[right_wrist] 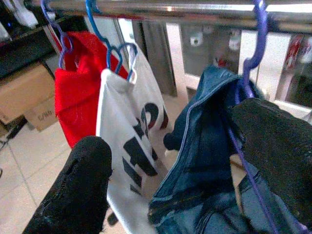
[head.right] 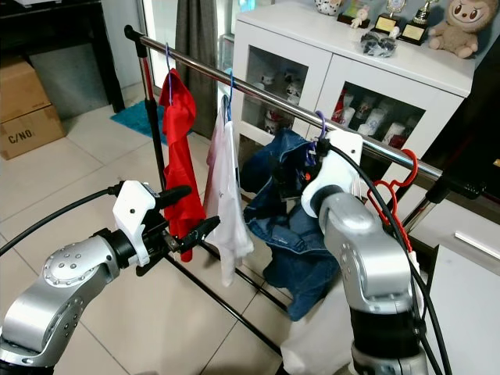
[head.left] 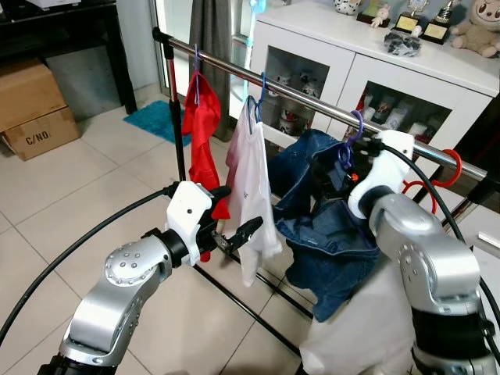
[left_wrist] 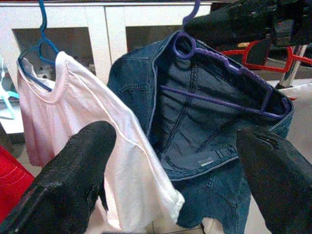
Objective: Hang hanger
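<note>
A purple hanger (right_wrist: 257, 44) carrying a blue denim jacket (head.left: 320, 226) hangs by its hook on the chrome rail (head.left: 234, 70). My right gripper (right_wrist: 180, 180) is raised just in front of that hanger, below the rail. It is open, and one finger (right_wrist: 278, 146) sits close beside the hanger's neck. My left gripper (head.left: 238, 211) is open at mid height in front of the white shirt (head.left: 254, 180), with nothing between its fingers. In the left wrist view the jacket hangs spread on the purple hanger (left_wrist: 214, 73).
A red garment (head.left: 205, 125) and the white shirt hang to the left on blue hangers. Empty red hangers (head.left: 449, 168) sit at the rail's right end. A white cabinet (head.left: 367, 47) stands behind, cardboard boxes (head.left: 31, 109) far left, and the rack's floor bar (head.left: 250, 305) below.
</note>
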`<state>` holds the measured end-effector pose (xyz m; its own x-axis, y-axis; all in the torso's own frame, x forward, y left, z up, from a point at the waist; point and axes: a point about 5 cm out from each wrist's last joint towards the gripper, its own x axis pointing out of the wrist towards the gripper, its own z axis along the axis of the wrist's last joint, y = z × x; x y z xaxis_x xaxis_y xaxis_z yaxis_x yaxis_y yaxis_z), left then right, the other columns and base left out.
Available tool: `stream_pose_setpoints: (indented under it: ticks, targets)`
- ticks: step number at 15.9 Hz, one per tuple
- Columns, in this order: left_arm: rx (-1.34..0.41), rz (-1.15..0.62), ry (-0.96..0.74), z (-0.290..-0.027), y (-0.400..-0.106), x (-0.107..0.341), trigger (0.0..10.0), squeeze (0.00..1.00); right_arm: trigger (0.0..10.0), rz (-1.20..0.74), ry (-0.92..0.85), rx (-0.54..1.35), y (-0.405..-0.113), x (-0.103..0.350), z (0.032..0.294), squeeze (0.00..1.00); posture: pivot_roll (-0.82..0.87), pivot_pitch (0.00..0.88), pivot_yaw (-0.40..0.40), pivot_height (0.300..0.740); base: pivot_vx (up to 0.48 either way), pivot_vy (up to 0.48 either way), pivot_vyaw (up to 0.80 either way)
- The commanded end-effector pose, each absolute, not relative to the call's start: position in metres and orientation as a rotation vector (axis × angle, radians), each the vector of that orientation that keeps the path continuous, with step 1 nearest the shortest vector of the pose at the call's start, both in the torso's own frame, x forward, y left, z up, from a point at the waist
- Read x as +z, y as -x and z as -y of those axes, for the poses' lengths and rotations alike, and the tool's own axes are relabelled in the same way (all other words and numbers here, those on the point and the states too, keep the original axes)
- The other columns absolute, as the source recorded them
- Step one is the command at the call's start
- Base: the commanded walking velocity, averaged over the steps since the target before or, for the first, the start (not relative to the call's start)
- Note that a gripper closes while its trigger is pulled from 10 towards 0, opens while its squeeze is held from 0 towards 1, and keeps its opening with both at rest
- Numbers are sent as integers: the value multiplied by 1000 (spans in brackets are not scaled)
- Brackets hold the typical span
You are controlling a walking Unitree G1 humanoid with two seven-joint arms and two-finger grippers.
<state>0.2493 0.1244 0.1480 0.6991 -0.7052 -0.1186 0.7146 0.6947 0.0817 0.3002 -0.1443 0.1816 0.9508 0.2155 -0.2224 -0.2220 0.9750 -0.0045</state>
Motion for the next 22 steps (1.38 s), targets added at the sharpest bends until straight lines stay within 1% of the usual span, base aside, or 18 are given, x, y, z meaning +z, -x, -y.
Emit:
stream_pose_setpoints:
  ticks: [1,4,14,22]
  targets:
    - [-819,-62,-131,-121,-249,152,10000,0,10000,-260,35,241,-305,182,146,0,-15,0,-104,740,0,0,0]
    - [-820,-57,-137,-121,-248,152,10000,0,10000,-305,70,235,-312,180,148,0,-11,0,-115,740,0,0,0]
    - [-808,-51,-135,-119,-247,151,10000,0,10000,-360,94,232,-327,172,147,0,1,0,-140,740,0,0,0]
    - [-812,-48,-143,-118,-245,152,10000,0,10000,-335,95,221,-331,181,152,0,6,0,-144,740,0,0,0]
